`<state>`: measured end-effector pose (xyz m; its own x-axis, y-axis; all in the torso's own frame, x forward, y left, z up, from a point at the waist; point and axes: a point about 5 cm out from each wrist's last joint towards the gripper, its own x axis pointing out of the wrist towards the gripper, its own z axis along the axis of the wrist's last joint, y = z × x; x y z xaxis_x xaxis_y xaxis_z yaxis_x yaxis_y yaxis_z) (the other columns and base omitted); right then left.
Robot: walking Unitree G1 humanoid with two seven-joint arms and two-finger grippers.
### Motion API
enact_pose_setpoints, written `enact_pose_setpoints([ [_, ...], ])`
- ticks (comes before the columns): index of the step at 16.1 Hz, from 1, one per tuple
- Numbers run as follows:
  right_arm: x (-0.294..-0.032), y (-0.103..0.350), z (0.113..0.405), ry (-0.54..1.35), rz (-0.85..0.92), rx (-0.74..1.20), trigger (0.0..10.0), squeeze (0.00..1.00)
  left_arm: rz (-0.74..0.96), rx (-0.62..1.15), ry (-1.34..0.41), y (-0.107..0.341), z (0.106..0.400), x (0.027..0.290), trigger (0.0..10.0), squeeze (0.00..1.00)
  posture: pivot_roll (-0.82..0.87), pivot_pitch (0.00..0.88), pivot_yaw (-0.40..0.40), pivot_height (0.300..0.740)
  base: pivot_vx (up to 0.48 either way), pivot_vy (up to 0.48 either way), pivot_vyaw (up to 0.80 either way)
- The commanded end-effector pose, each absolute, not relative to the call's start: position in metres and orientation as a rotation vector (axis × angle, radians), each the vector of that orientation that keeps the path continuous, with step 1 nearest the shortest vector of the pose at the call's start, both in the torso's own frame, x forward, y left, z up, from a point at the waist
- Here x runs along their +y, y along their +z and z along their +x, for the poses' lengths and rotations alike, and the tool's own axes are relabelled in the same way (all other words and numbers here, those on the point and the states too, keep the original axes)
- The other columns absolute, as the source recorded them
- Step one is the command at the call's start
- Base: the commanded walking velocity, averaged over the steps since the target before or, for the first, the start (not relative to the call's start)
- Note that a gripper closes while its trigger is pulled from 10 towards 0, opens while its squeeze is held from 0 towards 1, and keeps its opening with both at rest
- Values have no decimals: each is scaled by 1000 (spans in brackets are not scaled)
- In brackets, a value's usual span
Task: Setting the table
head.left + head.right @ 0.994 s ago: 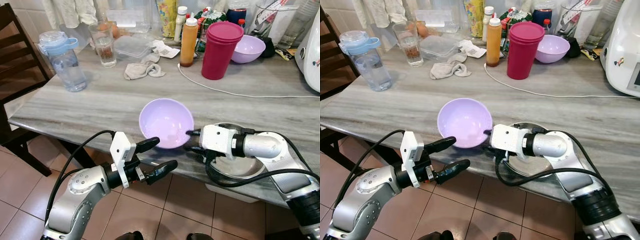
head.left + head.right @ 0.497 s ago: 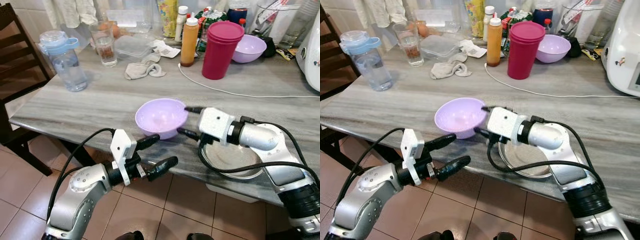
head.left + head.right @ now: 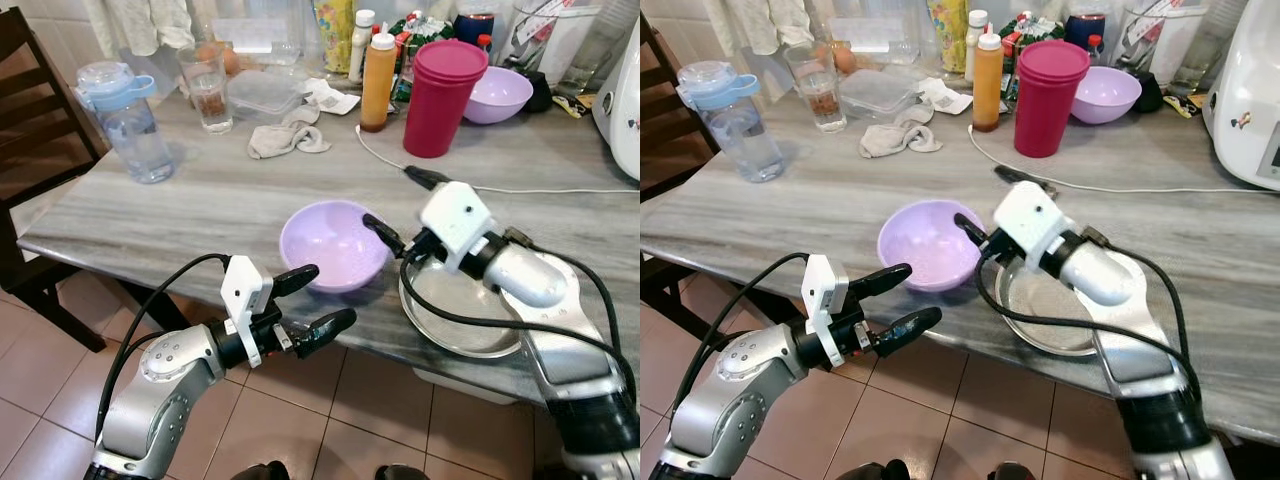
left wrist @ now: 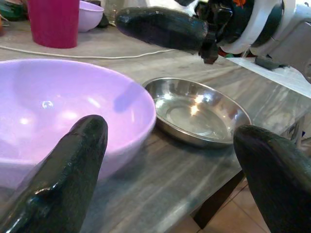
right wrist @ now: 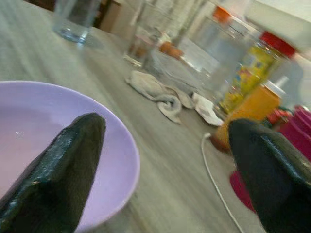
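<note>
The left arm reaches forward from low on the left, its elbow bent, and the left pincer (image 3: 308,298) has its two black fingers spread apart. The right arm comes in from the right side, its wrist raised and turned to the left, and the right pincer (image 3: 398,206) also has the fingers wide apart

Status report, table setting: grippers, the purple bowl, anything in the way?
Right gripper open, by the bowl's right rim. Left gripper open, off the table edge. Purple bowl upright on the table, steel plate beside it. White cable lies behind.
</note>
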<state>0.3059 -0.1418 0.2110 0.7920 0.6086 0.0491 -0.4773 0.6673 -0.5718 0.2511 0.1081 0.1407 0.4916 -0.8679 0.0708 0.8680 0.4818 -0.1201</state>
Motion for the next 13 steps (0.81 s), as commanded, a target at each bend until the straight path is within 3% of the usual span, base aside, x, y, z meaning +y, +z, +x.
enact_pose_setpoints([
  [1, -147, 214, 303, 549, -594, -221, 10000, 1000, -128, 1, -1050, 141, 253, 110, 10000, 0, -231, 145, 70, 740, 0, 0, 0],
  [6, -165, 207, 284, 388, -601, -79, 10000, 1000, -132, -38, -1006, 152, 265, 118, 10000, 0, -257, 145, 74, 740, 0, 0, 0],
  [13, -187, 198, 270, 336, -609, 146, 10000, 1000, -140, -48, -954, 157, 280, 132, 10000, 0, -293, 149, 97, 740, 0, 0, 0],
])
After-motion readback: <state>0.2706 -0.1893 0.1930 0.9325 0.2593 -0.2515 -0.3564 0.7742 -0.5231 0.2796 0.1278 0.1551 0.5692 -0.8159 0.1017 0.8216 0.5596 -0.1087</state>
